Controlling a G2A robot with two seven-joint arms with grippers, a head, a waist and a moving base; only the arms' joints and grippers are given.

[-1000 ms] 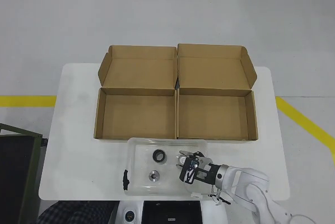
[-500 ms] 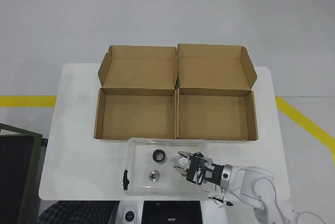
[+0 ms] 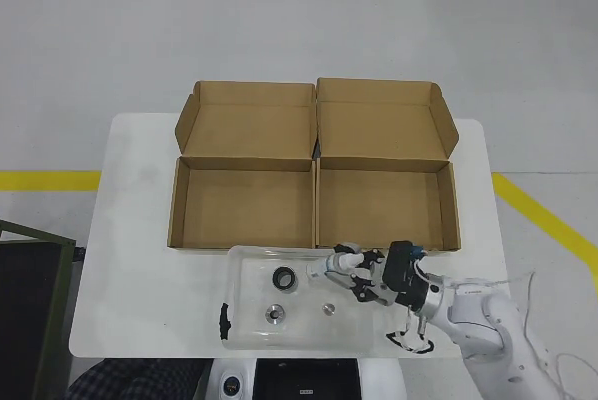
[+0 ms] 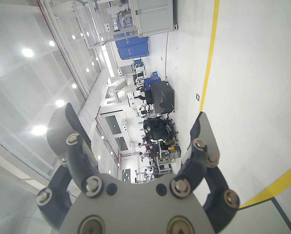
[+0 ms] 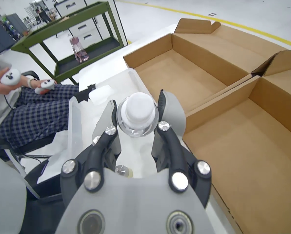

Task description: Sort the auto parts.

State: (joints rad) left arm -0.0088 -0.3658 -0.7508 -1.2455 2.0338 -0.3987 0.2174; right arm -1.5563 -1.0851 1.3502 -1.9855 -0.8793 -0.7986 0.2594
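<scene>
Auto part (image 5: 138, 115), white-capped | right claw (image 5: 136, 98) clamped on it | left claw (image 4: 135, 110) spread wide, empty

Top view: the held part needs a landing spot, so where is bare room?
The left box and the right box are both bare inside. The table strip left of them is free. The clear bin is crowded: loose parts, plus the right gripper holding a white-capped part.
</scene>
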